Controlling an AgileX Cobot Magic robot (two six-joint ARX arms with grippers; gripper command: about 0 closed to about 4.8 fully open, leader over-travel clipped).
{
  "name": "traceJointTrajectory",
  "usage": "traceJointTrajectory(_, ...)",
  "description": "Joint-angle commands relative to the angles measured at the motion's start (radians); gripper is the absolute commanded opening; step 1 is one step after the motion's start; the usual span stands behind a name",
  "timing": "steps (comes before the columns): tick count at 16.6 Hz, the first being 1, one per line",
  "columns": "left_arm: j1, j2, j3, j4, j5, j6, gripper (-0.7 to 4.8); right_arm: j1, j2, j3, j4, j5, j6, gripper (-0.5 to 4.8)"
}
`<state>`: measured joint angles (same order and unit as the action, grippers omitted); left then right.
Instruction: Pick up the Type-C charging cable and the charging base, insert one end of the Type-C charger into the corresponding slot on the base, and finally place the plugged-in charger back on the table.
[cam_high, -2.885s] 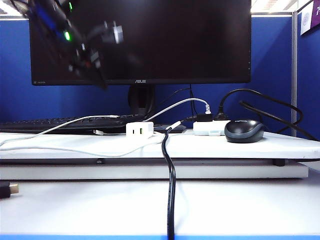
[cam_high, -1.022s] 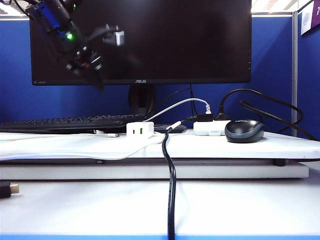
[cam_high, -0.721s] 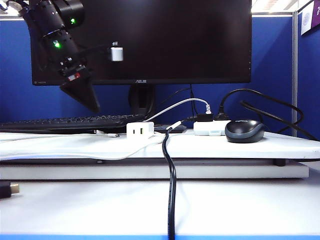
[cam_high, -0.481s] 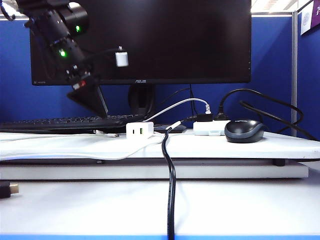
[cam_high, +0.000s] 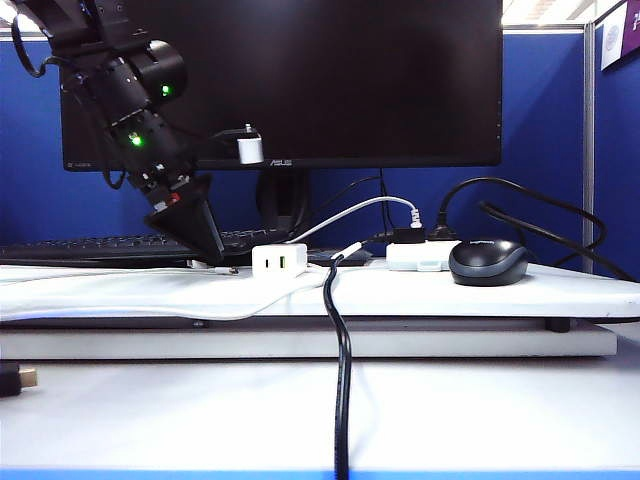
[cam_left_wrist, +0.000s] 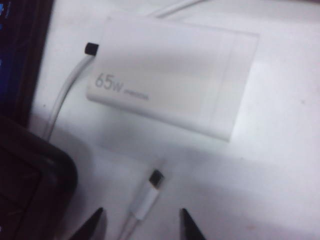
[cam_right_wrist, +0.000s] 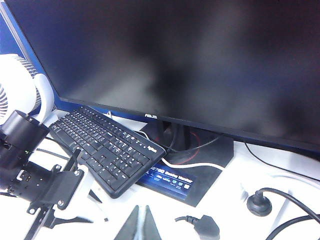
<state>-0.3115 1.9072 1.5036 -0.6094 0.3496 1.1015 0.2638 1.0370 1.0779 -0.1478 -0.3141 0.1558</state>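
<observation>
A: Left end effector (cam_left_wrist: 140, 227) first: your fingers (cam_left_wrist: 93, 226) stand spread apart with nothing between them but the plug of the cable (cam_left_wrist: 150, 192), which lies on the tabletop (cam_left_wrist: 280, 165) in the gap, untouched.

B: And the base?

A: You see the base (cam_left_wrist: 170, 75) flat on the tabletop just beyond the plug, near it but apart. In the exterior view the base (cam_high: 280, 260) sits on the raised board (cam_high: 300, 295), and the left end effector (cam_high: 205, 235) comes down just beside it on the left. The cable (cam_high: 120, 300) trails away along the board.

B: Right end effector?

A: Your right end effector (cam_right_wrist: 139, 222) has its fingers pressed together, holding nothing. It hangs above the tabletop facing the monitor (cam_right_wrist: 200, 60) and keyboard (cam_right_wrist: 105, 147).

B: The room?

A: White tabletop (cam_high: 480, 410), blue partition (cam_high: 540, 140) behind. A mouse (cam_high: 489, 262) and a white block (cam_high: 418, 256) with black plugs lie right of the base, and a thick black cable (cam_high: 343, 390) runs toward the camera.

B: Arm pose?

A: Your left arm (cam_high: 140, 110) slants down from the upper left, end effector pointing steeply at the board.
</observation>
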Motion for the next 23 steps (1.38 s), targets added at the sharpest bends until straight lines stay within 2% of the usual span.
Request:
traceJointTrajectory(1, -0.001, 0.013, 0.003, 0.015, 0.010, 0.002, 2.10, 0.000, -0.001, 0.005, 0.014, -0.003, -0.003, -0.01)
traceJointTrajectory(9, -0.001, 0.050, 0.003, 0.013, 0.011, 0.002, 2.00, 0.000, -0.001, 0.005, 0.014, -0.003, -0.003, -0.01)
traceJointTrajectory(10, -0.001, 0.052, 0.003, 0.012, 0.011, 0.002, 1.47, 0.000, -0.001, 0.005, 0.014, -0.003, -0.003, -0.01)
traceJointTrajectory(11, -0.001, 0.054, 0.003, 0.011, 0.010, 0.002, 1.44, 0.000, -0.001, 0.005, 0.014, -0.003, -0.003, -0.01)
traceJointTrajectory(13, -0.001, 0.055, 0.003, -0.008, 0.010, 0.002, 0.81, 0.000, -0.001, 0.005, 0.014, -0.003, -0.003, -0.01)
traceJointTrajectory(16, -0.001, 0.055, 0.003, -0.021, 0.011, -0.003, 0.37, 0.000, -0.001, 0.005, 0.014, -0.003, -0.003, -0.01)
traceJointTrajectory(18, -0.001, 0.053, 0.003, -0.026, 0.015, -0.043, -0.06, 0.000, -0.001, 0.005, 0.014, -0.003, -0.003, -0.01)
traceJointTrajectory(20, -0.001, 0.041, 0.003, -0.031, 0.014, -0.044, 0.08, 0.000, -0.001, 0.005, 0.014, -0.003, -0.003, -0.01)
traceJointTrajectory(21, -0.001, 0.019, 0.003, -0.029, 0.012, -0.044, 1.07, 0.000, -0.001, 0.005, 0.014, -0.003, -0.003, -0.01)
traceJointTrajectory(22, -0.001, -0.003, 0.003, -0.029, 0.009, -0.043, 1.33, 0.000, -0.001, 0.005, 0.014, -0.003, -0.003, -0.01)
traceJointTrajectory(23, -0.001, -0.036, 0.004, -0.027, 0.006, -0.043, 1.35, 0.000, -0.001, 0.005, 0.014, -0.003, -0.003, -0.01)
